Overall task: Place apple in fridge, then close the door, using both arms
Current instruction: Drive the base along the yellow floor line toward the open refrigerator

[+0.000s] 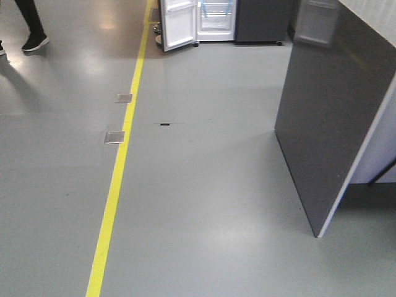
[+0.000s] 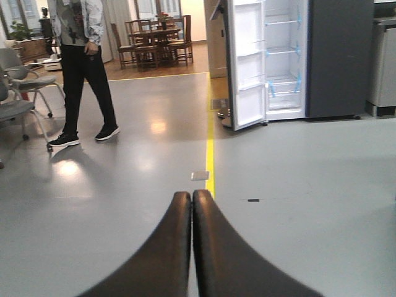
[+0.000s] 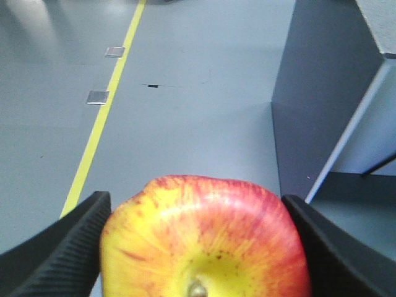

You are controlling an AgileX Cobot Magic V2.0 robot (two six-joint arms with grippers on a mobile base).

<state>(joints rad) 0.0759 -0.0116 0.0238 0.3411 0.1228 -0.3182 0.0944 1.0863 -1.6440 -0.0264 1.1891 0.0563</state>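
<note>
Right wrist view. My right gripper [image 3: 195,213] is clamped on the apple [image 3: 204,247]. One ribbed black finger [image 3: 71,244] presses the fruit's left flank and its twin presses the right. The apple fills the whole gap between them. Its stem hollow faces the camera, with red streaks above a yellow centre.

Left wrist view. My left gripper [image 2: 190,197] is closed on nothing, its two black fingers touching along their inner edges up to the tips. It points over bare grey floor [image 2: 309,204].

The fridge [image 2: 331,59] stands well apart from both grippers, at the far side of that floor. The door [image 2: 247,62] is swung wide to the left with its white inner face showing. The white interior shows glass shelves with blue tape at their ends. The apple is therefore in my right gripper, far from the fridge.

A yellow line [image 2: 210,148] runs along the floor toward the door's foot. A person [image 2: 80,62] in black trousers stands mid-stride at the left. In the front view, a dark grey panel [image 1: 328,111] stands close on the right.
</note>
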